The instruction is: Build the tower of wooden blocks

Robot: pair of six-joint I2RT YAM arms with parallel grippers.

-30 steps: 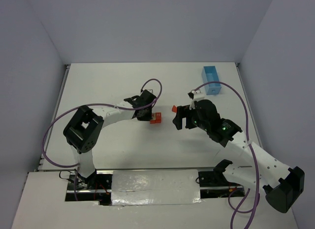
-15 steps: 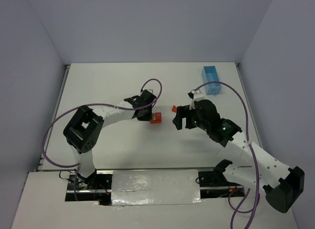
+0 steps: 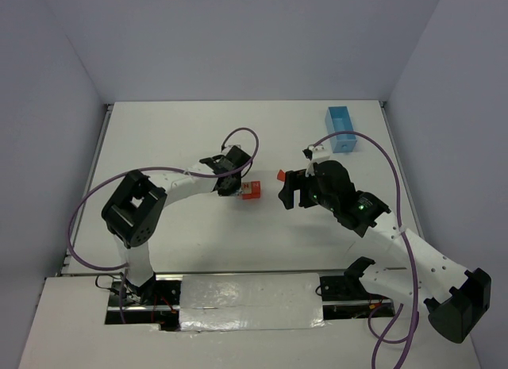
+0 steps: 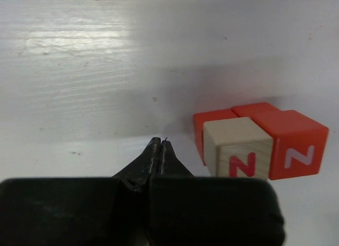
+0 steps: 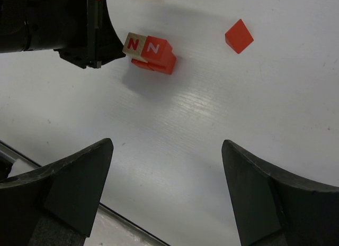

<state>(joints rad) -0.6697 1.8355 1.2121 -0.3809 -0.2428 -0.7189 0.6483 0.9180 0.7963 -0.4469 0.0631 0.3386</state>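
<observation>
Left wrist view shows the left gripper (image 4: 160,146), pinched shut on nothing, just beside the wood block tower (image 4: 254,145), whose tan and red N cubes touch. Right wrist view adds the right gripper (image 5: 167,166), spread wide and empty, and a lone red block (image 5: 239,36) farther off. Only the top view shows the blue tray (image 3: 341,128).

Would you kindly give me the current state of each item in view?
left gripper: shut, empty, beside the block cluster.
right gripper: open, empty.
block cluster: packed together, not gripped.
loose red block: lying apart from the cluster.
blue tray: standing alone, away from both grippers.
</observation>
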